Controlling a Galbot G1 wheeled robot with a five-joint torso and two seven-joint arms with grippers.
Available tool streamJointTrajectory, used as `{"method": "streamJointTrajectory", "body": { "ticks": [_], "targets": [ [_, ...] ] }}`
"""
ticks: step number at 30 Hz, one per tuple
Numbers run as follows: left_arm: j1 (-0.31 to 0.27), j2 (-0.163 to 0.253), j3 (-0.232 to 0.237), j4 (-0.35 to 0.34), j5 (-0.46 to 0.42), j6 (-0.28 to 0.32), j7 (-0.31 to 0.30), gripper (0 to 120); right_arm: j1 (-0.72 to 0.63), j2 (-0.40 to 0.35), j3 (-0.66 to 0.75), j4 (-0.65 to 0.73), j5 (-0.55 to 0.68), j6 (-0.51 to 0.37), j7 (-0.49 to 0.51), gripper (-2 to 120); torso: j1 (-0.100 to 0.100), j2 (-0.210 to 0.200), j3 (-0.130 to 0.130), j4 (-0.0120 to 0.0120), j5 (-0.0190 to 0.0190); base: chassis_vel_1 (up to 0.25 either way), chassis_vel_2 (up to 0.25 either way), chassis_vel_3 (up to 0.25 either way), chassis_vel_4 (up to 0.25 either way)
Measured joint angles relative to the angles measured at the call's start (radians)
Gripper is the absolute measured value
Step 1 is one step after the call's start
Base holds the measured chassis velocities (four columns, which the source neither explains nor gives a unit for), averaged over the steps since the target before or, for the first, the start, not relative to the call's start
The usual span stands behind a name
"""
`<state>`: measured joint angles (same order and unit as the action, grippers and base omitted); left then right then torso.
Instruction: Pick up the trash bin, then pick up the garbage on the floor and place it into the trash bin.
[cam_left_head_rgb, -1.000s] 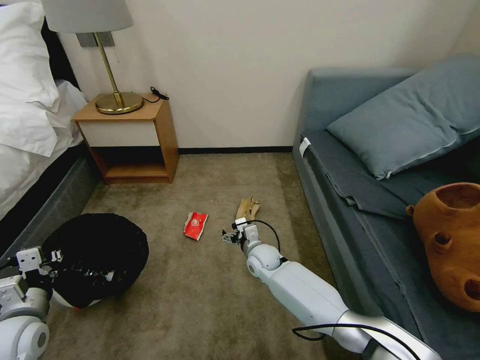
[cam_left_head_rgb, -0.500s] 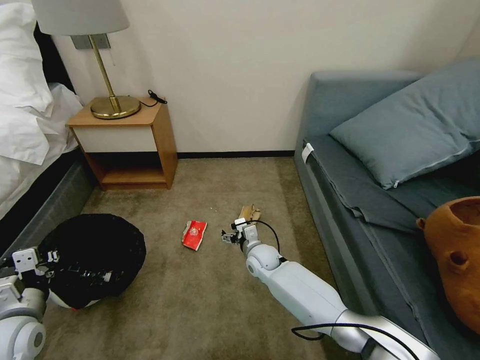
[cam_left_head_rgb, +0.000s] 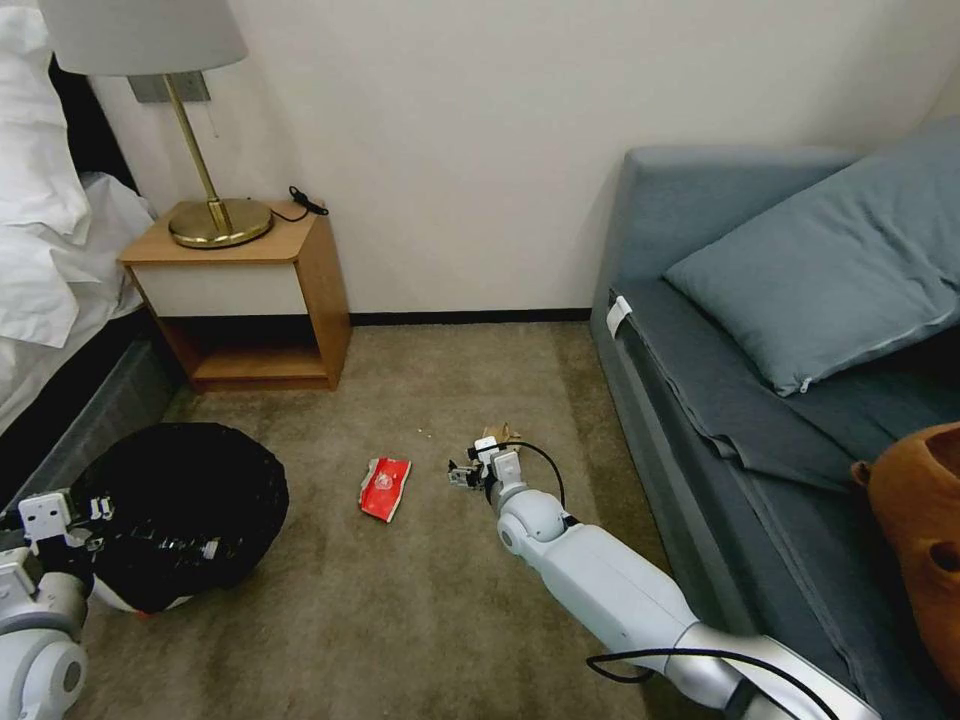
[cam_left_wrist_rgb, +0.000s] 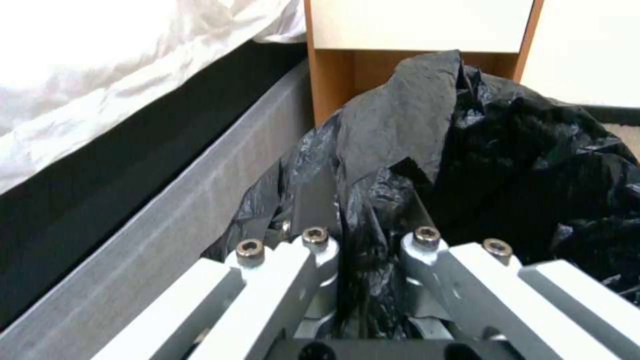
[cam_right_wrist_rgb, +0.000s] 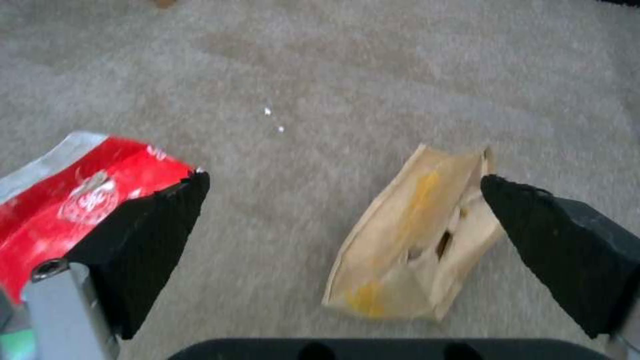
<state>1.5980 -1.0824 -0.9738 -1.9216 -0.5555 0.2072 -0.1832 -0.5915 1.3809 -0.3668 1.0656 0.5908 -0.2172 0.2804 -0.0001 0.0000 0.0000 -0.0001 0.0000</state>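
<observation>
Carpet (cam_left_head_rgb: 400, 610) covers the floor you are looking down at. Your left gripper (cam_left_head_rgb: 150, 545) sits low on the left, next to the bed (cam_left_head_rgb: 60, 420). Its fingers (cam_left_wrist_rgb: 313, 200) are clamped on the black bag of the trash bin (cam_left_head_rgb: 190, 500), with a fold of the bag (cam_left_wrist_rgb: 400, 130) pinched between them. The bin hangs from this gripper beside the bed, in front of the wooden nightstand (cam_left_head_rgb: 240, 300).

Your right gripper (cam_left_head_rgb: 462, 474) reaches out low over the middle of the floor, near the grey sofa (cam_left_head_rgb: 720, 420). Its black fingers (cam_right_wrist_rgb: 140, 240) are spread wide apart and hold nothing. In the right wrist view, the tan paper bag (cam_right_wrist_rgb: 417, 235) lies on the carpet between the two fingers, closer to one of them. From the head view, you see just a bit of the paper bag (cam_left_head_rgb: 503, 433) past the gripper. The red snack packet (cam_left_head_rgb: 384, 488) lies flat on the carpet just to the left of the right gripper, between it and the bin.
</observation>
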Motion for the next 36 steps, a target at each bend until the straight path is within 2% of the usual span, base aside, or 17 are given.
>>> {"method": "streamJointTrajectory", "body": {
  "ticks": [36],
  "targets": [
    [0.002, -0.014, 0.013, -0.021, 0.009, 0.004, -0.003, 6, -0.005, -0.004, -0.003, -0.007, -0.003, 0.005, -0.01, 100, 0.0, 0.0, 0.0, 0.0001, 0.0, -0.089, 0.085, 0.089, -0.088]
  ]
}}
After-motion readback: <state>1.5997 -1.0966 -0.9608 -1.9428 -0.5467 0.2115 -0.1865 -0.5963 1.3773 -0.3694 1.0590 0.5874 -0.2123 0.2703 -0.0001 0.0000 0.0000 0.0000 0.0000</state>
